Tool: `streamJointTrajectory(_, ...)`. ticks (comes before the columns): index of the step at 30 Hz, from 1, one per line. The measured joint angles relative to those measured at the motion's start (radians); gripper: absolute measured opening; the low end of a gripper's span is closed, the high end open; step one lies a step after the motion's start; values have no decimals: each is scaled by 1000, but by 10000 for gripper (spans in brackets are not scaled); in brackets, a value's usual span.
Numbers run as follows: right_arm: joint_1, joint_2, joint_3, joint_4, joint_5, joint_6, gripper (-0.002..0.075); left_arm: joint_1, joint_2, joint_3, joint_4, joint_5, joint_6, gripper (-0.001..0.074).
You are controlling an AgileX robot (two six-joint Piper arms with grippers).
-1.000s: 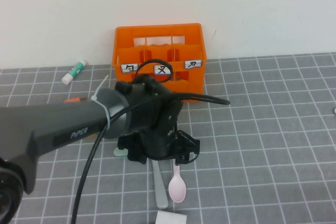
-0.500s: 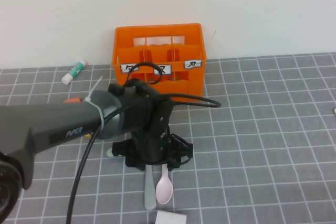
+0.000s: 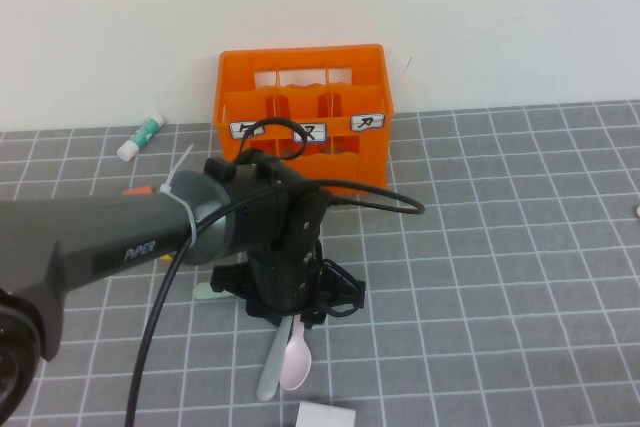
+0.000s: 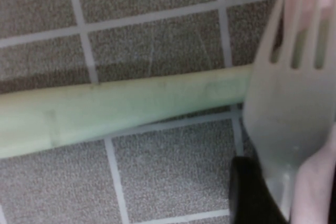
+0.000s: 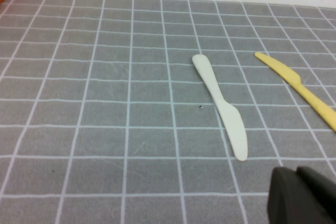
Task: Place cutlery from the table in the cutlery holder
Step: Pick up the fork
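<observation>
just before the orange cutlery holder, the left tool is low on the desk, its jaw state unclear, over the grey-green fork and pink spoon; right tool shut, apart.

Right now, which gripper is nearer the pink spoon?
Left. The left gripper is low over the pink spoon; the right gripper, shut, is elsewhere, by two knives.

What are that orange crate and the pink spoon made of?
The orange crate looks like moulded plastic: uniform bright colour, slotted walls, slight sheen. The pink spoon, under the left gripper, looks like matte plastic too, smooth and pale without metallic glint.
</observation>
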Motion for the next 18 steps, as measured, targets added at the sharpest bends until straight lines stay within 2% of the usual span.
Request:
streamJointTrajectory(8,0,0,0,0,0,0,-3,0,0,0,8,26,61,198)
streamJointTrajectory(15,0,0,0,0,0,0,-3,0,-16,5,23,84,122,101)
streamJointTrajectory(18,0,0,0,0,0,0,-3,0,-42,11,24,85,136,102)
